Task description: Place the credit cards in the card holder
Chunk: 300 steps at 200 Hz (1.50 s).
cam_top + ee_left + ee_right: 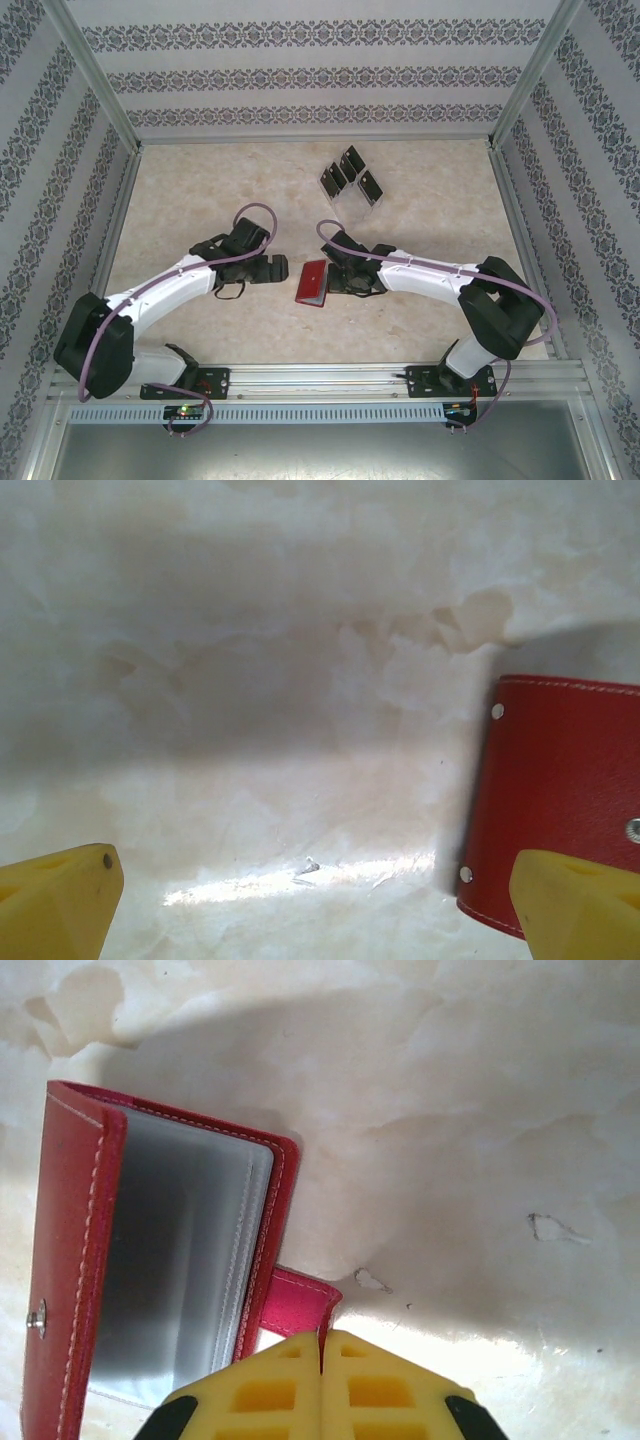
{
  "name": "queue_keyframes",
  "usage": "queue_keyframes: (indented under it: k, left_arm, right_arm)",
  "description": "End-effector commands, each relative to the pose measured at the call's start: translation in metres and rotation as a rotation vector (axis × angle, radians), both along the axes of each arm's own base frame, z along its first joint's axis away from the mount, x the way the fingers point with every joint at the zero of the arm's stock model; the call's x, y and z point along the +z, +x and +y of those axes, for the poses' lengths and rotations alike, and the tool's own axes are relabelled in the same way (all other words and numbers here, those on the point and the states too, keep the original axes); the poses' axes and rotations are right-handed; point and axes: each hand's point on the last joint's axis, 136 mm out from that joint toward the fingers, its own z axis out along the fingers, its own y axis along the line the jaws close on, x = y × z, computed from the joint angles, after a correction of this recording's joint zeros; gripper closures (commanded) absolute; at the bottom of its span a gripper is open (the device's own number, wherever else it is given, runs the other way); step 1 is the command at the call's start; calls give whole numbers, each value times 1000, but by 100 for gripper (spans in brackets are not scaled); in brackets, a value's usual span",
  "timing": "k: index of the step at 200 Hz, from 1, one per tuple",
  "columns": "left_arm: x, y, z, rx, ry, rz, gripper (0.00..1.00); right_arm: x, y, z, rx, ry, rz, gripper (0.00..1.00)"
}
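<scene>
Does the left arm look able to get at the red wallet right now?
Probably yes. The left pincer is open and the red wallet lies beside one of its fingers, nothing between them. The right pincer is shut on the wallet's tab at the far side.

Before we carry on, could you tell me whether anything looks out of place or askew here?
The card holder gapes half open, grey inside showing, its snap tab at the tips of the shut right gripper. Nothing looks spilled or damaged.
</scene>
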Motion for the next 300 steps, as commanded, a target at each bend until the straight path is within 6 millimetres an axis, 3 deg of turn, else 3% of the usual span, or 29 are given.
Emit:
queue_keyframes:
  k: [1, 91, 129, 146, 170, 197, 218, 237, 247, 300]
  left_arm:
    - [-10, -12, -6, -62, 37, 37, 0]
    - [-19, -1, -76, -165, 5, 12, 0]
    - [-30, 5, -95, -196, 52, 35, 0]
    - [-35, 8, -98, -202, 82, 48, 0]
    - [-42, 9, -94, -204, 146, 79, 0]
    - [-46, 8, -89, -202, 186, 92, 0]
    - [-47, 8, -87, -202, 198, 103, 0]
    - [-47, 8, -88, -200, 198, 103, 0]
    - [-48, 7, -87, -199, 199, 108, 0]
    - [-52, 5, -85, -196, 208, 119, 0]
  right_arm:
    - [4, 3, -2, 19, -24, -22, 100]
    - [19, 29, -27, 44, 15, -56, 100]
    - [14, 33, -30, 52, 34, -33, 100]
    - [12, 32, -31, 52, 32, -30, 100]
    - [17, 33, -34, 46, 37, -45, 83]
    - [30, 34, -35, 35, 67, -66, 80]
    - [40, 27, -31, 38, 117, -74, 83]
    - [43, 17, -28, 40, 144, -73, 94]
    - [40, 10, -24, 41, 163, -63, 100]
    - [7, -6, -2, 40, 200, -29, 100]
